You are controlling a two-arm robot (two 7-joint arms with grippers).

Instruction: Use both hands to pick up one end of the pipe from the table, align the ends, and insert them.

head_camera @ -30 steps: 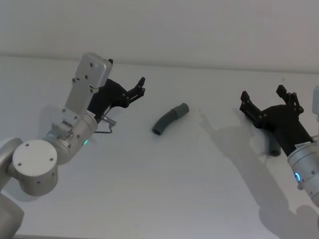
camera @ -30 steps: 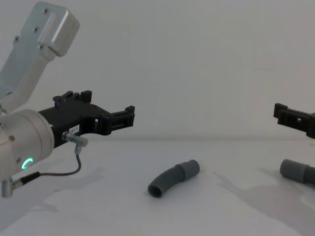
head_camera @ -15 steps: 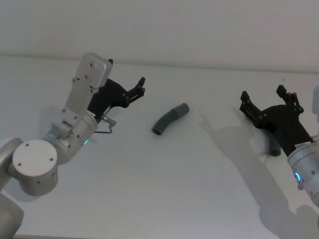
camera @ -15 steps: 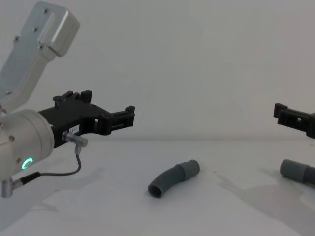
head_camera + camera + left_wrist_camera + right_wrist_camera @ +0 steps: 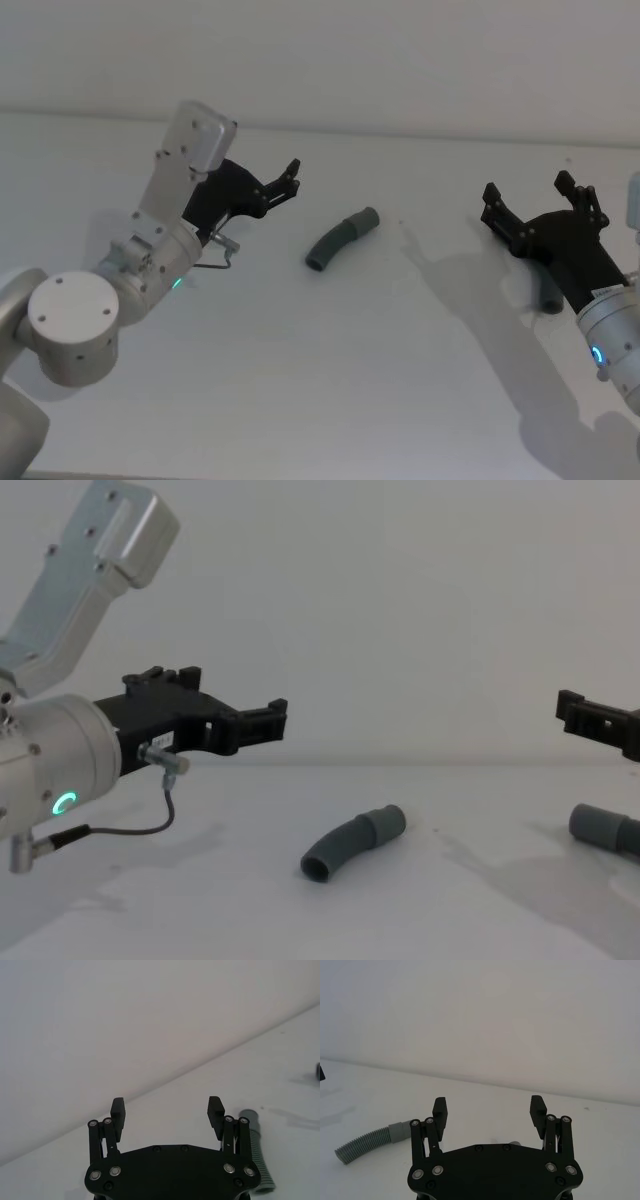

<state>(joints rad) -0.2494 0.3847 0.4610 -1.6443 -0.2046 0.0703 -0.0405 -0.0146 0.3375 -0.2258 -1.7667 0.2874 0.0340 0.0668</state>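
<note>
Your left gripper [image 5: 284,182] hangs above the left side of the tabletop [image 5: 300,390], its fingers [image 5: 118,1112] spread wide with nothing between them, pointing toward the middle of the scene. A green ring [image 5: 63,802] glows on the silver arm behind it, and a thin cable [image 5: 140,826] loops below. The curved piece [image 5: 338,240] of the pipe lies flat on the tabletop near the middle, to the right of that gripper and apart from it, with its collar end toward the far right and its open mouth toward the near left. From the left wrist you see its ribbed length just beyond one finger, not touching it. Your right gripper [image 5: 527,187] is on the right side, also raised off the tabletop, with its fingers [image 5: 440,1110] likewise wide apart and empty. The straight piece [image 5: 548,298] lies on the tabletop at the right, partly hidden under that gripper in the head view; from the chest it rests below the fingers with clear space between them. The two pieces are well apart.
</note>
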